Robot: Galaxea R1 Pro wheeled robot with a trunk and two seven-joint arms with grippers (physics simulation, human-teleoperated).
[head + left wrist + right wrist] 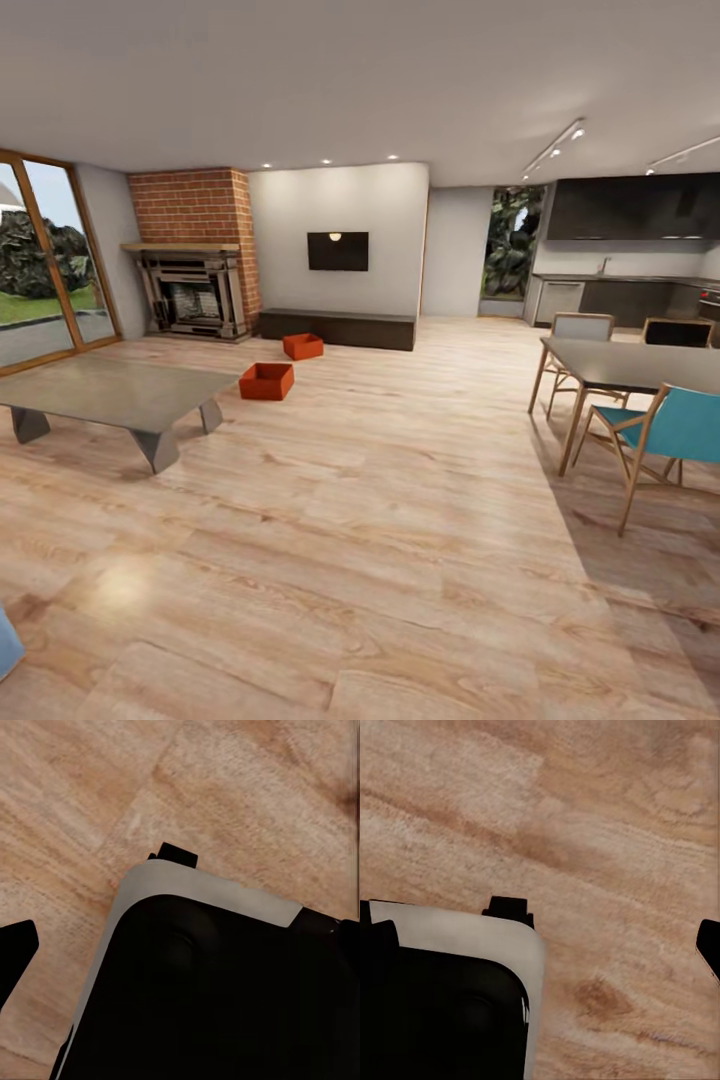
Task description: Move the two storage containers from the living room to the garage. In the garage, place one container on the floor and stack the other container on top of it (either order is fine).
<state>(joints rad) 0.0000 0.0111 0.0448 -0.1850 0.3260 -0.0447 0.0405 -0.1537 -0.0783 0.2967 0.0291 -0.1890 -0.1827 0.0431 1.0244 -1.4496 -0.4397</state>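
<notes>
While the robot stands on the light wood plank floor [380,520] of the living room, both storage containers lie far ahead of it, well beyond the reach of either arm. The nearer container [266,381] sits on the planks just past the far corner of the low grey coffee table [110,395]. The farther container [302,346] rests close in front of the long dark bench [338,329] under the wall screen [337,250], to the side of the brick fireplace [195,260]. The two boxes are apart from each other, both upright with open tops.

Each wrist camera looks down at plank flooring and a corner of the robot's own dark, pale-edged base [217,982] [442,990]. A dark fingertip [15,952] shows at the edge of the left wrist view and another [709,945] at the edge of the right wrist view, but whether either pair of jaws is spread or pressed together I cannot tell. Nothing lies between or near the jaws.

Judging by their look, the containers are probably light, stiff, thin-walled boxes with smooth faces that could slip under a weak pinch. A sensible hold would be over one straight wall, one finger inside and one outside, near the middle of a long side so the box hangs level. The dining table [630,365] and chairs stand off to the other side.
</notes>
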